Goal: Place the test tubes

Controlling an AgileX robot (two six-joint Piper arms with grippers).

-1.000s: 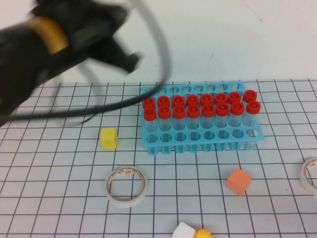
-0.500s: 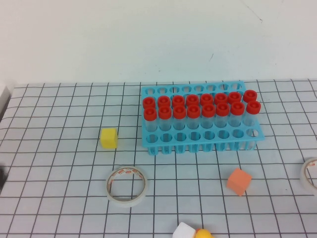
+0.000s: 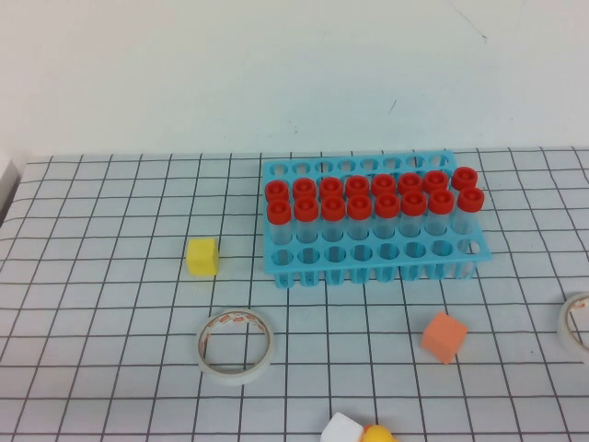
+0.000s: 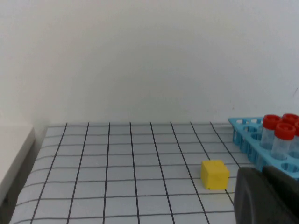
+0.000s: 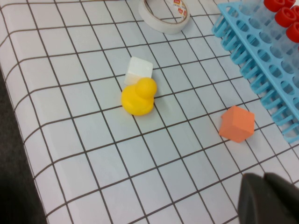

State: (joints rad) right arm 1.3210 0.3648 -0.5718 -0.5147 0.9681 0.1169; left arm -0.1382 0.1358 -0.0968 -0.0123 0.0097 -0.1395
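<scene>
A blue test tube rack (image 3: 368, 250) stands at the back middle of the gridded table. Two rows of clear test tubes with red caps (image 3: 371, 198) stand upright in it; its front and rear rows of holes are bare. Neither arm shows in the high view. The left wrist view has my left gripper (image 4: 262, 171) shut and empty, well away from the rack's left end (image 4: 243, 135) and its tubes (image 4: 279, 137). My right gripper (image 5: 263, 176) is shut and empty away from the rack's front (image 5: 252, 51).
A yellow cube (image 3: 202, 256) lies left of the rack. A tape roll (image 3: 236, 344) and an orange cube (image 3: 444, 336) lie in front. A white cube (image 3: 340, 429) and a yellow duck (image 3: 377, 434) sit at the near edge, another tape roll (image 3: 578, 322) at the right edge.
The left arm, which blurred across the upper left of the high view a second ago, has swung out of that view. The rack and the loose objects have not moved.
</scene>
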